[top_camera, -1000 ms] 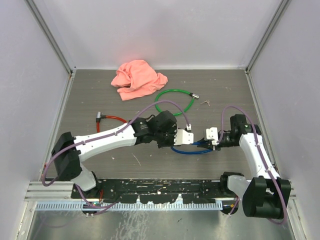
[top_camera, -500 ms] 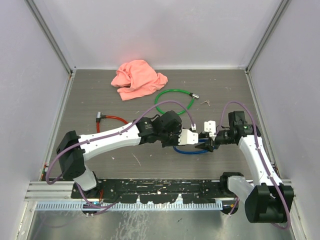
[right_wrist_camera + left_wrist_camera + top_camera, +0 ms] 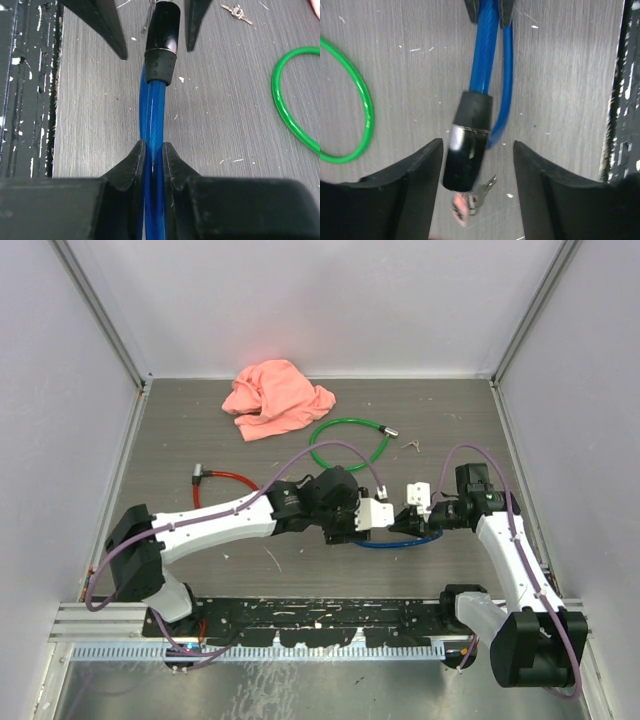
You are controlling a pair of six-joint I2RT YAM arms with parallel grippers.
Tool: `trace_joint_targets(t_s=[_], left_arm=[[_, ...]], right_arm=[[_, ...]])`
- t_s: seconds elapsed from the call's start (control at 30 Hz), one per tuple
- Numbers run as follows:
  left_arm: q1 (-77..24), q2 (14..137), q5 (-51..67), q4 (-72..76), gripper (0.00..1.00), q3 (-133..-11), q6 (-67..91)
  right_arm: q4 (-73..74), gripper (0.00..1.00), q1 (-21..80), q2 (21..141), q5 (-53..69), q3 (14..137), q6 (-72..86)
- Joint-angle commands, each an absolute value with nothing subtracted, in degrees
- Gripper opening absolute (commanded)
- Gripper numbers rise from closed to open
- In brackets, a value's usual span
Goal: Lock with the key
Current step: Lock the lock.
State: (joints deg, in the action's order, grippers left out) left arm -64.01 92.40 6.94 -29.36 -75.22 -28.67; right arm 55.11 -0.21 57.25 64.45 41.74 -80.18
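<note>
A blue cable lock (image 3: 154, 117) with a black cylinder head (image 3: 466, 150) is held up off the table. My right gripper (image 3: 153, 155) is shut on the blue cable just behind the head. A silver key (image 3: 482, 192) with a pink tag sticks out of the head's end. My left gripper (image 3: 476, 165) is open, its fingers (image 3: 407, 180) on either side of the head and key, not touching them. In the top view the two grippers (image 3: 395, 520) face each other at the table's middle, the blue cable (image 3: 385, 543) looping below them.
A green cable loop (image 3: 348, 443) lies behind the grippers; it also shows in the left wrist view (image 3: 362, 115). A red cable lock (image 3: 222, 481) lies to the left. A pink cloth (image 3: 275, 398) is at the back. A spare key (image 3: 237, 12) lies on the table. A black rail (image 3: 320, 615) runs along the near edge.
My right gripper has held the lock head roughly in place near the left gripper. The left gripper has opened, so its fingers now flank the head and key.
</note>
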Motion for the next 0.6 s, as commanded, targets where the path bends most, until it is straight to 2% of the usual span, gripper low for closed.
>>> trace_joint_targets(t_s=[0.0,0.1,0.27,0.4,0.5,0.57], left_arm=[[-64.18,84.55,6.46,-17.79,0.69,-68.92,-24.31],[-63.88,78.72,5.33,-11.23,0.8,-63.12,-22.08],[-62.54,66.04,5.98,-0.08,0.85,-51.64,-15.34],[-61.81,55.2,10.91,18.22,0.93,-36.85,-9.87],[-61.6,50.9,10.87,26.2,0.9,-27.7,-7.21],[-61.49,49.79,9.63,29.33,0.81,-24.59,-5.22]], right_arm=[[60.68,0.01,-3.21,57.63,63.46,41.94,-86.76],[65.62,0.01,-3.64,59.41,64.31,42.18,-92.97],[70.3,0.01,-3.77,61.48,64.61,41.8,-99.99],[67.5,0.01,-3.87,60.08,64.41,41.75,-96.93],[66.79,0.01,-3.82,59.94,63.68,42.41,-96.44],[67.29,0.01,-3.87,60.63,63.11,43.12,-96.71]])
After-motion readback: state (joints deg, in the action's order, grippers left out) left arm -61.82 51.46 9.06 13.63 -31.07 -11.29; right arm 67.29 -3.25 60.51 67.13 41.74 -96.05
